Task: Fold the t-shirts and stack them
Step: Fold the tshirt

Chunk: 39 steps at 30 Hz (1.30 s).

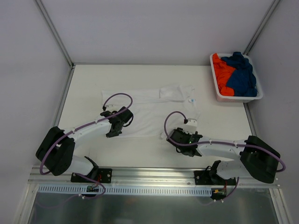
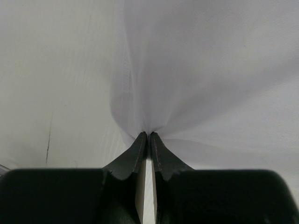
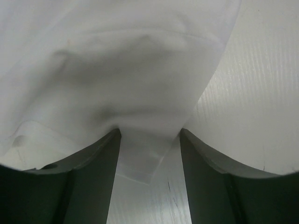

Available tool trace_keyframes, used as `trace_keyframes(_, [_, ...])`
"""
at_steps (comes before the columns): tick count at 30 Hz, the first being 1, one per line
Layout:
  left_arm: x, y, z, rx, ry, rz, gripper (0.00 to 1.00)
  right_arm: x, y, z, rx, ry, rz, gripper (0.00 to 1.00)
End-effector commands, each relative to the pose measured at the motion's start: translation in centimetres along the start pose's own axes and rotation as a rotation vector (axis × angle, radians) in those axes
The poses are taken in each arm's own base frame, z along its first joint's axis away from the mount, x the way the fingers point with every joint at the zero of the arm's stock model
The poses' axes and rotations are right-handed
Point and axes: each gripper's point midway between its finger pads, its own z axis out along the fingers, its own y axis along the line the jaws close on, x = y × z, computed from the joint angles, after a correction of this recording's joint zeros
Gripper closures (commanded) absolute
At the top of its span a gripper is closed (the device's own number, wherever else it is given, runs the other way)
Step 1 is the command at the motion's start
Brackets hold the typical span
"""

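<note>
surface: white table (image 1: 84, 84), matte. The wrist views show faint scuffs and a thin dark scratch.
room: plain pale walls (image 1: 154, 28) on three sides, with metal corner posts (image 1: 53, 30) at upper left and upper right of the top view.
near edge: aluminium rail (image 1: 154, 189) across the bottom of the frame, both arm bases bolted to it. Purple cables (image 1: 117, 95) loop over each arm.
container: white basket (image 1: 236, 98) in the upper right corner of the table, well apart from both arms.
basket contents: orange t-shirt (image 1: 222, 73) bunched on the left side, dark blue t-shirt (image 1: 243, 77) crumpled on the right and partly over it. Both are unfolded.
white t-shirt (image 1: 149, 107): spread flat mid-table, lying sideways with the collar end to the right. One sleeve is folded up at upper centre, and there is a tiny blue mark (image 1: 191, 100) near the collar.
left gripper (image 2: 147, 135): at the shirt's lower left edge. Jaws pressed together on a pinch of the white cloth, with creases fanning out from the tips.
right gripper (image 3: 149, 133): at the shirt's lower right edge. Fingers (image 3: 93, 154) spread wide, with the hem and a cloth corner lying in the gap between them. It has no grip on the cloth, and I can't tell if the pads touch it.
</note>
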Motion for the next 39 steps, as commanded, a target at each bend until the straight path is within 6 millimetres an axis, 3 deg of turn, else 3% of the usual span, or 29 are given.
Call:
trace_keyframes(1, [-0.2, 1.0, -0.4, -0.021, -0.026, -0.006, 0.94, 6.6, -1.2, 0.7, -0.006, 0.229, -0.006, 0.44])
trace_keyframes(4, [-0.3, 1.1, -0.5, -0.019, -0.031, -0.007, 0.94, 6.9, -1.3, 0.6, 0.005, 0.244, -0.015, 0.59])
trace_keyframes(5, [-0.3, 1.2, -0.5, -0.018, -0.034, -0.008, 0.94, 6.9, -1.4, 0.7, 0.016, 0.247, -0.017, 0.70])
trace_keyframes(9, [-0.5, 1.1, -0.6, -0.012, -0.039, -0.009, 0.94, 6.6, -1.5, 0.4, 0.039, 0.250, -0.033, 0.97])
trace_keyframes(10, [-0.5, 1.1, -0.7, -0.011, -0.037, -0.007, 0.94, 6.3, -2.3, 0.0, 0.073, 0.243, -0.060, 1.00])
trace_keyframes(12, [-0.8, 1.1, -0.8, -0.012, -0.049, -0.010, 0.94, 5.1, -2.3, -0.9, 0.085, 0.210, -0.079, 1.00])
trace_keyframes(19, [-2.9, 0.6, -1.8, 0.000, -0.100, -0.019, 0.92, -4.2, -2.3, -5.4, 0.118, 0.004, -0.111, 1.00])
trace_keyframes(23, [-4.1, 0.0, -1.6, -0.023, -0.112, -0.007, 0.91, -7.4, -2.0, -5.7, 0.124, -0.034, -0.108, 1.00])
trace_keyframes(30, [-5.6, -0.5, -0.1, -0.098, -0.098, 0.010, 0.91, -10.2, -0.8, -3.3, 0.161, -0.044, -0.120, 1.00])
trace_keyframes(39, [-8.5, 0.7, 1.3, -0.164, -0.091, -0.049, 0.91, -14.3, 1.0, 1.1, 0.186, -0.022, -0.139, 1.00])
